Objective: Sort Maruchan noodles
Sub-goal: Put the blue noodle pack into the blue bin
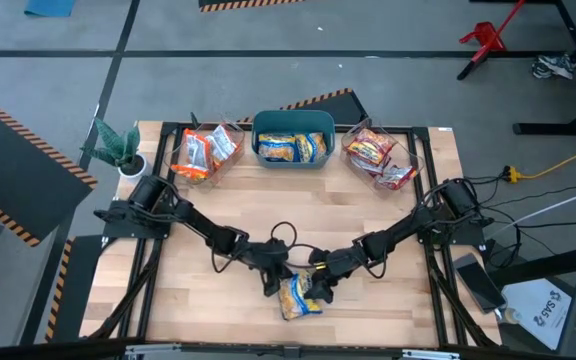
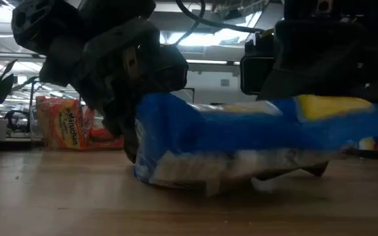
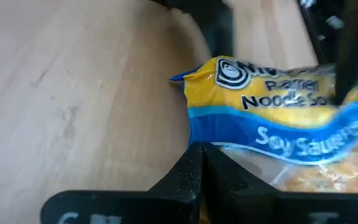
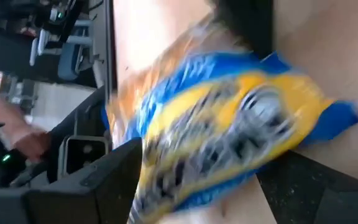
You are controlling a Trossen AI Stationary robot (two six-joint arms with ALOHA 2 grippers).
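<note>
While high view alone shows whole surface (image 1: 208,300): blue-yellow packet (image 1: 299,296) lies near front edge, centre, left gripper (image 1: 271,281) and right gripper (image 1: 320,287) meeting at it; teal bin (image 1: 293,139) and two clear containers (image 1: 206,153) with more packets along back edge, plant (image 1: 118,150) at back-left corner.
Low view: packet flat on wood, dark grippers at both its ends; lit room behind.
Left wrist: jaws closed, beside packet edge, "Soy Sauce" print readable.
Right wrist: packet blurred against jaws; grip cannot tell.
</note>
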